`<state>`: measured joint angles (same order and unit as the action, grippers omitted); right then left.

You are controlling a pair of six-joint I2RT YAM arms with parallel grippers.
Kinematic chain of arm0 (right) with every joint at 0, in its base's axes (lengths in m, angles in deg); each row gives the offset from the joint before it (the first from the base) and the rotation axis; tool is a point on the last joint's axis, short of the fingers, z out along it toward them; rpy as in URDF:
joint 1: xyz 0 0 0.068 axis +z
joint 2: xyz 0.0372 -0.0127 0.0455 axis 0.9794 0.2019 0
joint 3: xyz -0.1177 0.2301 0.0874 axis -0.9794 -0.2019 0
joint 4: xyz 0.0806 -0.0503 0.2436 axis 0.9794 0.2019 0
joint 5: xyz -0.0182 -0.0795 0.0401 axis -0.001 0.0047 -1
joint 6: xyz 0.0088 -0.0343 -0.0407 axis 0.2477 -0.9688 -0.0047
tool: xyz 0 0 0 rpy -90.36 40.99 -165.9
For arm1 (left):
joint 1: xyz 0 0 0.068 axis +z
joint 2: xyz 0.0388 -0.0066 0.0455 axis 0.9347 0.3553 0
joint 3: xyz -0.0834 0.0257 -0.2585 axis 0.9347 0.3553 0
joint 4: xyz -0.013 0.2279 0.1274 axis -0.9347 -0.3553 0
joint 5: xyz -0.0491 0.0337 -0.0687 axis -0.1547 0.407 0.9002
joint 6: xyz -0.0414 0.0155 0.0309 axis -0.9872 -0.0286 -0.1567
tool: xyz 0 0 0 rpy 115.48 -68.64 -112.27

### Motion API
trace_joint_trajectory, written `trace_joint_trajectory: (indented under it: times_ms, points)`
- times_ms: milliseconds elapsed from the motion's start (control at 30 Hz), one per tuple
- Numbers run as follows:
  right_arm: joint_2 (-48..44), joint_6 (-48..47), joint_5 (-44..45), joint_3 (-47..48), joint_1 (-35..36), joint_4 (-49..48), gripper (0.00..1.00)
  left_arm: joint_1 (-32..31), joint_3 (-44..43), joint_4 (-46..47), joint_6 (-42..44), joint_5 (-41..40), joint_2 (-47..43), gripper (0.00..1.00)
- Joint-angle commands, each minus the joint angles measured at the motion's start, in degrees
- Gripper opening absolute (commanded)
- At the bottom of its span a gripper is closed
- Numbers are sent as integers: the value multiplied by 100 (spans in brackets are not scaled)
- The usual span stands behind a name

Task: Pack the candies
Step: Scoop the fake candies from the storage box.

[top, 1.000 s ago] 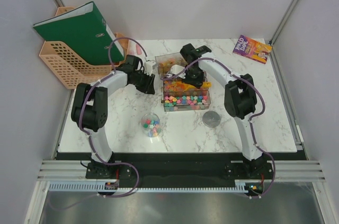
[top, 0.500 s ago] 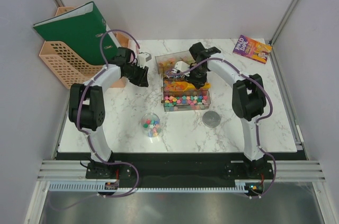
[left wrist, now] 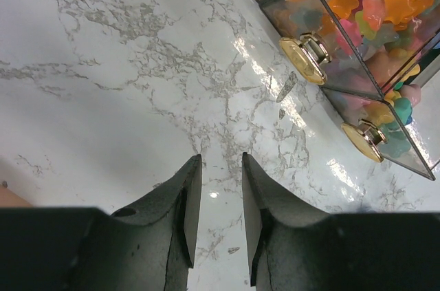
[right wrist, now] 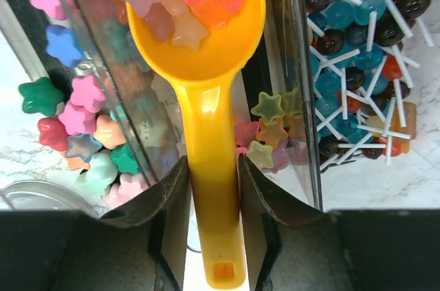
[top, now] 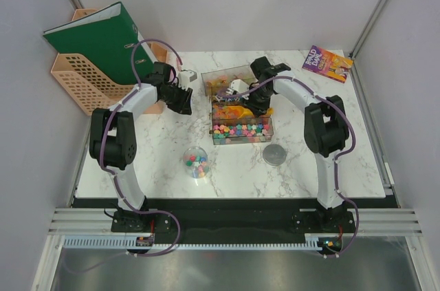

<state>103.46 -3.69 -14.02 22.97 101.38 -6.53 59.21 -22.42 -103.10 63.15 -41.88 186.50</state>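
left claw (left wrist: 218, 162) released, nothing in it, fingers a narrow gap apart over bare marble worktop (left wrist: 103, 64), just left of the clear candy box (left wrist: 357, 36). clear cup (top: 189, 155) sits toward the near edge, well apart from both claws, with a few candies (top: 199, 164) in it. right claw (right wrist: 213, 167) clenched on the handle of the orange scoop (right wrist: 206, 71). its bowl carries a heap of star-shaped candies between two walls of the box. lollipops (right wrist: 364, 23) fill the compartment behind. we judge this the scoop-and-carry step: load taken, not yet delivered. next move calls for lifting the scoop level, clearing the box wall, reaching the cup, then tipping slowly.
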Motion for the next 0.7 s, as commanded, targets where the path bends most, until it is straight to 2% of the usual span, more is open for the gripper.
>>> trace_joint_trajectory:
  times_ms: [0,133,167,267,433,667]
  points:
    - [288,76,-43,-144,-96,-42,39,5,-169,-21,220,-66,58,37]
    - [297,33,-43,-83,-114,19,39,5,-169,-21,246,-119,41,36]
    - [306,6,-60,-74,-123,28,25,5,-160,-30,238,-119,41,36]
    - [306,-3,-148,-47,-175,37,2,5,-151,-38,246,-136,32,36]
    - [148,-108,-666,-144,-342,19,0,5,-134,-65,308,-163,41,36]
    - [-309,137,-1694,-653,-729,-700,0,13,-300,-372,554,-180,146,36]
